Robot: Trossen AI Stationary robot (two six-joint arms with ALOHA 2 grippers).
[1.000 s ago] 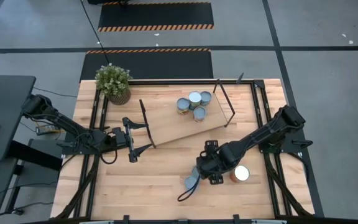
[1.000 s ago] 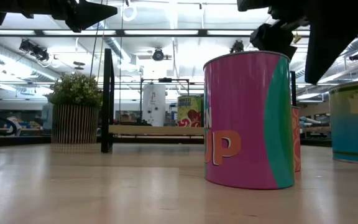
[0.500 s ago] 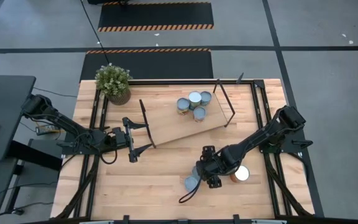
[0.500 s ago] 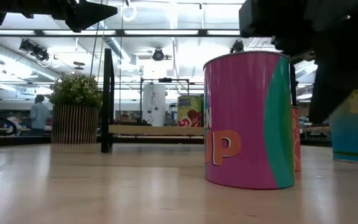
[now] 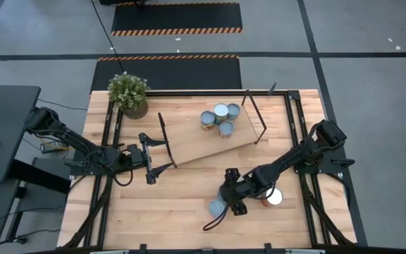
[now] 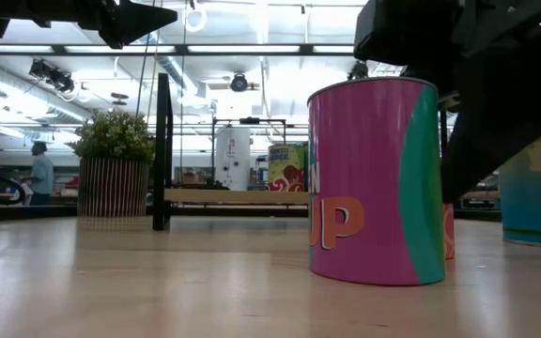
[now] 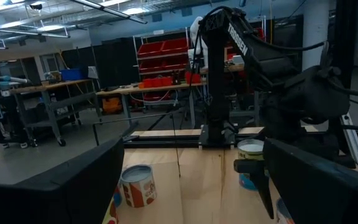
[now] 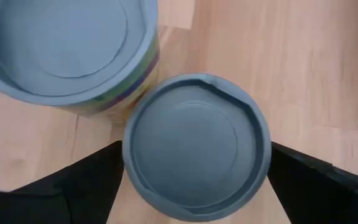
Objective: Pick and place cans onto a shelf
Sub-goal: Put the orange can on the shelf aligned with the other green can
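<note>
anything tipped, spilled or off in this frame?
Nothing stands out. Four cans stand upright on the shelf; the loose cans on the table are upright too. The open right gripper straddles one can; the left gripper waits open beside the shelf.

On the table [image 5: 146,212] we see the shelf [image 5: 189,141] lying across the middle toward the far side, with 4 cans [image 5: 220,118] clustered on its right half. The plant [image 5: 129,94] stands at the far left corner, just beyond the shelf's left end. Near the front edge, right of centre, 1 can [image 5: 217,207] stands with the right gripper [image 5: 232,192] over it, its fingers on either side of the can's top [image 8: 196,146]. Another can [image 5: 273,197] stands just to its right. The left gripper [image 5: 151,159] hangs beside the shelf's left end, above the table.
</note>
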